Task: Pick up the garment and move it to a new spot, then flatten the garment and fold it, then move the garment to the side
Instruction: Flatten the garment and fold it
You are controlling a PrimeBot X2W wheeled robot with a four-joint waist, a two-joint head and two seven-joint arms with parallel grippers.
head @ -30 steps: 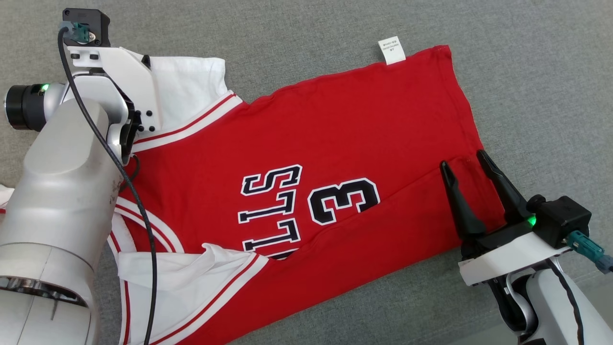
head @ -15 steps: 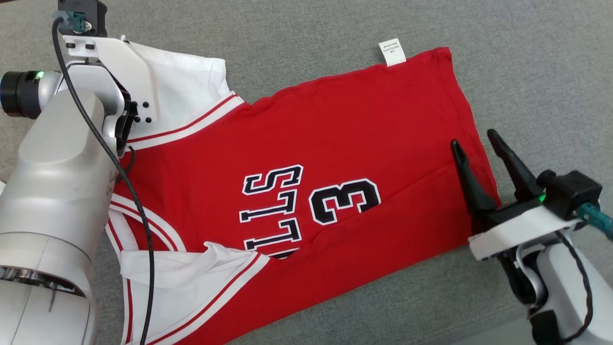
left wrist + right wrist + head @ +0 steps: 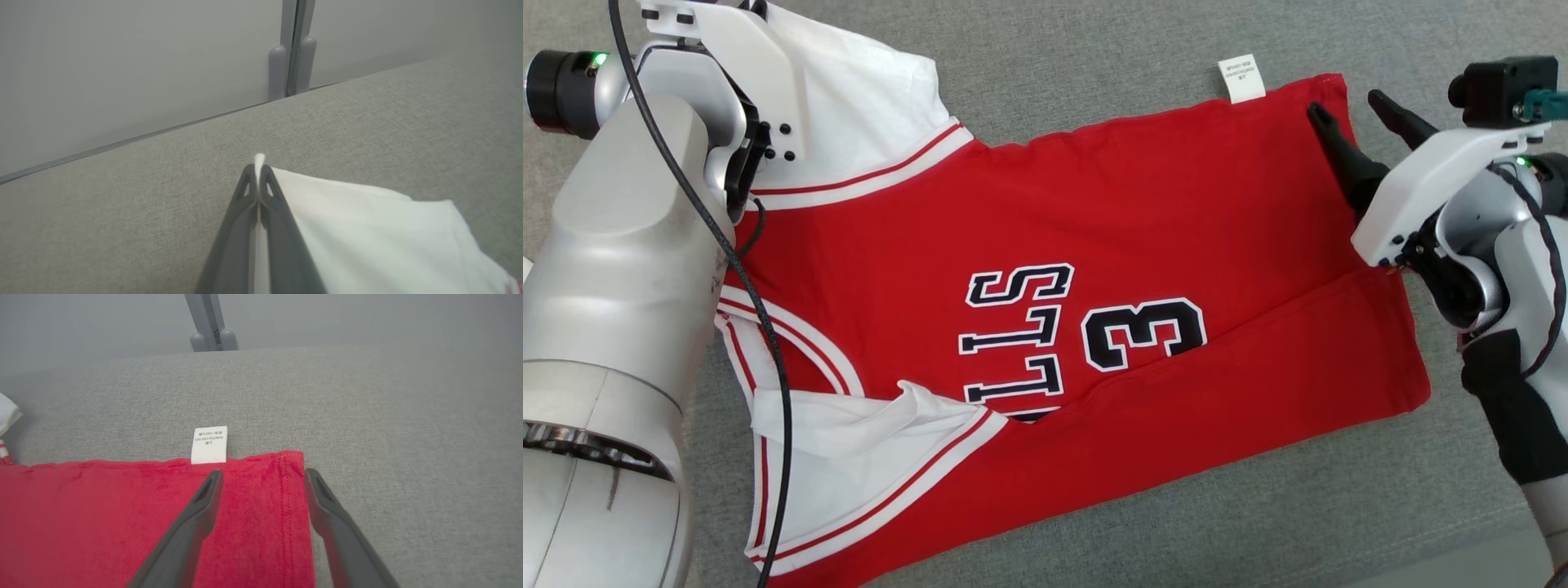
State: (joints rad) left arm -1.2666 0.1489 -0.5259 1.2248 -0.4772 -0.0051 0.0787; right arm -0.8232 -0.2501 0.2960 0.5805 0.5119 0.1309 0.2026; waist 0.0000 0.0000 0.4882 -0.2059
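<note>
One grey fabric-covered table (image 3: 1094, 49) carries everything here, running back to a pale wall where a grey post (image 3: 292, 49) stands at its far edge. A red basketball jersey (image 3: 1094, 212) with white short sleeves and trim lies across the middle of the table, neck end to the left and hem to the right. It is spread mostly flat. A long fold line runs along its near side and cuts off the lower part of the black-and-white lettering (image 3: 1143, 335) on its front.

The silver left forearm (image 3: 629, 269) rises along the left side of the head view, with a black cable (image 3: 768, 343) trailing down it. It partly covers the neck opening. The white sleeve at the far left of the jersey leads up towards this arm's wrist.

The left hand (image 3: 257, 171) is clenched, its two dark fingers pressed together on a corner of that white cloth. A sliver of fabric pokes out past the tips.

The right hand (image 3: 1346, 104) is at the jersey's far right corner, released and holding nothing. Its fingers are spread, one over the red cloth and the other just beyond the hem over the table. Whether they touch the fabric I cannot tell.

A small white care label (image 3: 209, 444) juts from the far edge, just left of that hand.
</note>
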